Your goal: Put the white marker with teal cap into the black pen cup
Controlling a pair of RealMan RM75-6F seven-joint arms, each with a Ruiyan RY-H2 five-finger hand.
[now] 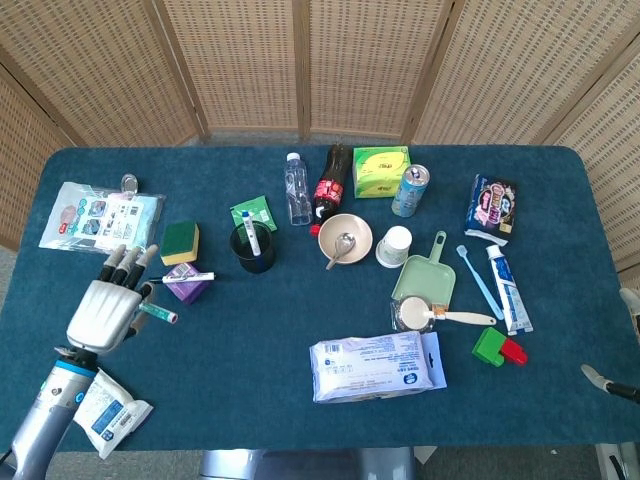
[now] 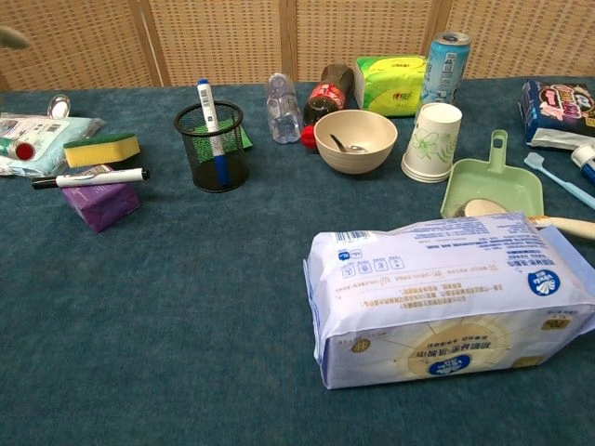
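My left hand is raised above the table's left side and holds the teal-capped marker, which sticks out to the right of the fingers. In the chest view only the marker's red-tipped end and a blurred fingertip show at the left edge. The black mesh pen cup stands upright right of the hand, past a purple box, with a blue-capped marker inside. A sliver of my right hand shows at the right edge; its fingers are partly visible.
Between hand and cup, a purple box carries a black-capped marker, with a yellow-green sponge behind it. A white packet lies under my left forearm. A large wipes pack, a bowl and bottles lie further right.
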